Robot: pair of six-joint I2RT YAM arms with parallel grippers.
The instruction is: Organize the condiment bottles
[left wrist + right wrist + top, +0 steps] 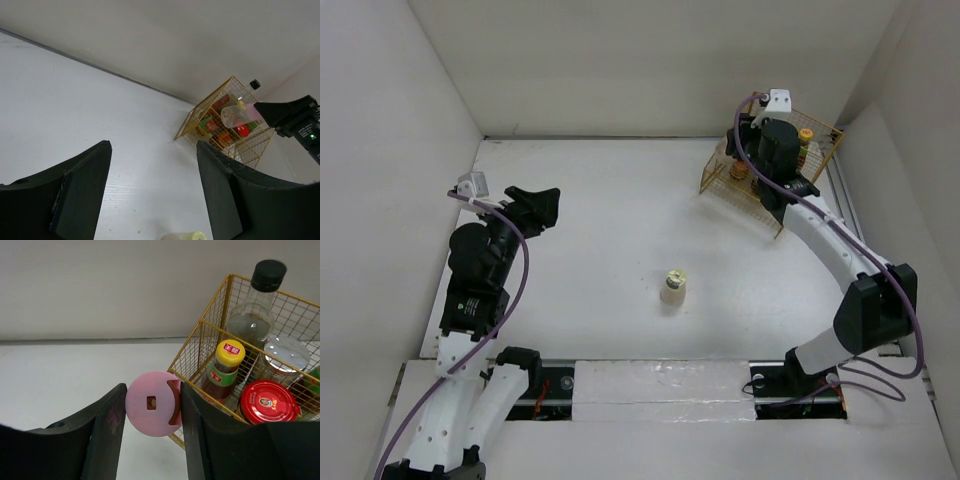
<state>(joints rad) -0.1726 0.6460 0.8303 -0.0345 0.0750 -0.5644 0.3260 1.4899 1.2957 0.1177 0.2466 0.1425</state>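
Note:
My right gripper (152,407) is shut on a pink-capped bottle (149,415), held in the air just outside the near-left corner of the yellow wire basket (201,324). The left wrist view shows that bottle (239,114) lying sideways in the fingers. Inside the basket stand a yellow-capped bottle (226,367) with a red-green label, a red-capped jar (267,401), a silver-capped jar (285,354) and a black-capped clear bottle (260,305). A cream bottle with a pale yellow cap (672,286) stands alone mid-table. My left gripper (535,205) is open and empty at the left.
The basket (825,130) sits in the far right corner against the white walls. White walls close in the table on the left, back and right. The cream bottle's top (185,236) shows just below my left fingers.

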